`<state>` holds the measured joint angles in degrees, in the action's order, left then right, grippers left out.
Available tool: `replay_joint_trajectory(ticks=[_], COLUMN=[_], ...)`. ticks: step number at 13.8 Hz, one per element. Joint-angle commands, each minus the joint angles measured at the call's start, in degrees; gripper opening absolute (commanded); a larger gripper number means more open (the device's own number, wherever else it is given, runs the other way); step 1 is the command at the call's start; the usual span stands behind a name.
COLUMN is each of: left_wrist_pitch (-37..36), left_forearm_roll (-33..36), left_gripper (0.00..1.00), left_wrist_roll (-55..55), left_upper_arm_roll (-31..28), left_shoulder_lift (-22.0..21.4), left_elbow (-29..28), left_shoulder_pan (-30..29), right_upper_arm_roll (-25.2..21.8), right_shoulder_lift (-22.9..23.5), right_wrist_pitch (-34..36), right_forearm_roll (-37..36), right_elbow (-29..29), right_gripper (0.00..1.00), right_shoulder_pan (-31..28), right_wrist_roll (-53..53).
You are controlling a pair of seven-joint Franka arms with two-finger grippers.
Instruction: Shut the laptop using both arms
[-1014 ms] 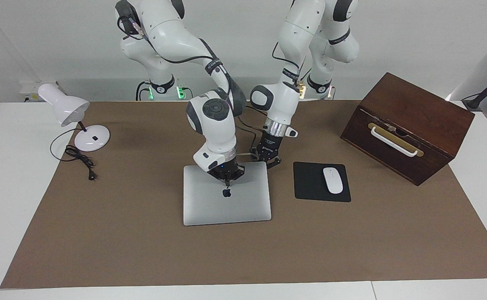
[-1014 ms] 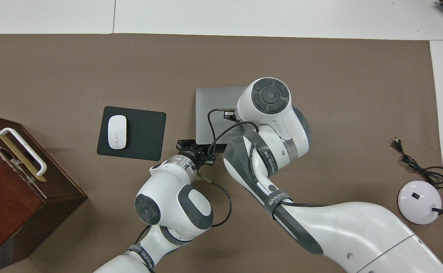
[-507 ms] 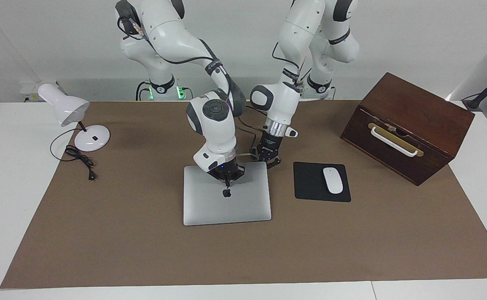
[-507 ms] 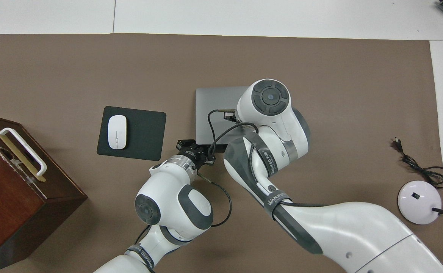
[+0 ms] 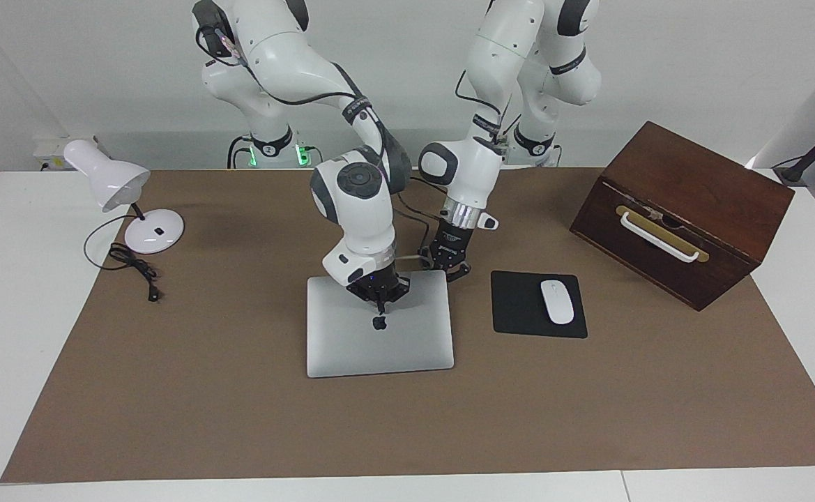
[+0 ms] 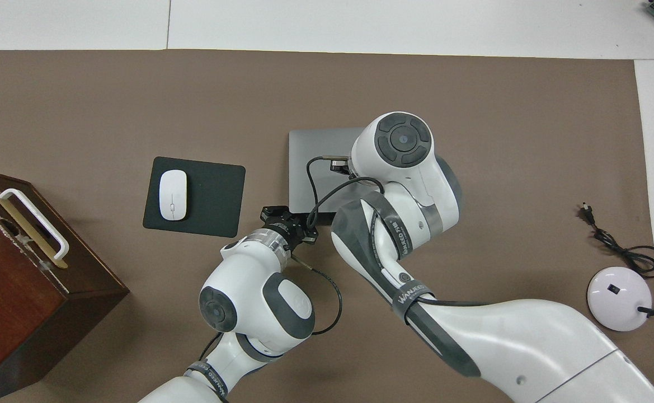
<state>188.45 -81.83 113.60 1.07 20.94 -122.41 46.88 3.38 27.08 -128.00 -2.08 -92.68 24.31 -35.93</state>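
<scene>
- lamp (image 5: 111, 183) stands at the right arm's end of the mat, about 9 o'clock from the laptop in the facing view.
- laptop (image 5: 379, 338) lies flat mid-mat, lid down, logo up; it looks shut already.
- right gripper (image 5: 379, 301) points down at the lid just above the logo, fingers pressed together; it is clear of the lid.
- left gripper (image 5: 450, 270) sits at the lid's 1 o'clock corner; i cannot tell how its fingers stand.
- pad (image 5: 512, 307) with mouse (image 5: 557, 301) at 3 o'clock, box (image 5: 686, 209) toward 2.
- step in hand: the right gripper lifts off the lid; next, i judge, only the right lifts on, the left stays still.
</scene>
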Motion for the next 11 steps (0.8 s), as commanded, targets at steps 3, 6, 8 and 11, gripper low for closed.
replay_joint_trajectory(ticks=[3,6,8,11], left_wrist_pitch=[-0.36,-0.36,-0.36,0.69], left_forearm_roll=[-0.96,-0.96,-1.05,-1.4], left_gripper=[0.0,0.0,0.0,0.0], left_wrist_roll=[0.31,0.31,0.31,0.39], left_upper_arm_roll=[-0.46,-0.46,-0.46,-0.46], left_shoulder_lift=[3.76,3.76,3.76,3.59], left_elbow=[-0.29,-0.29,-0.29,-0.81], left_shoulder_pan=[1.37,1.46,1.46,2.16], right_upper_arm_roll=[0.31,0.23,0.14,-0.21], right_shoulder_lift=[-3.43,-5.1,-6.33,-8.26], right_wrist_pitch=[3.1,3.1,3.28,4.77], right_forearm_roll=[1.73,1.73,1.73,1.73], right_elbow=[0.83,0.83,0.83,0.83], right_gripper=[0.0,0.0,0.0,0.0], right_shoulder_pan=[-0.66,-0.75,-0.84,-1.02], right_wrist_roll=[-0.63,-0.9,-0.9,-0.55])
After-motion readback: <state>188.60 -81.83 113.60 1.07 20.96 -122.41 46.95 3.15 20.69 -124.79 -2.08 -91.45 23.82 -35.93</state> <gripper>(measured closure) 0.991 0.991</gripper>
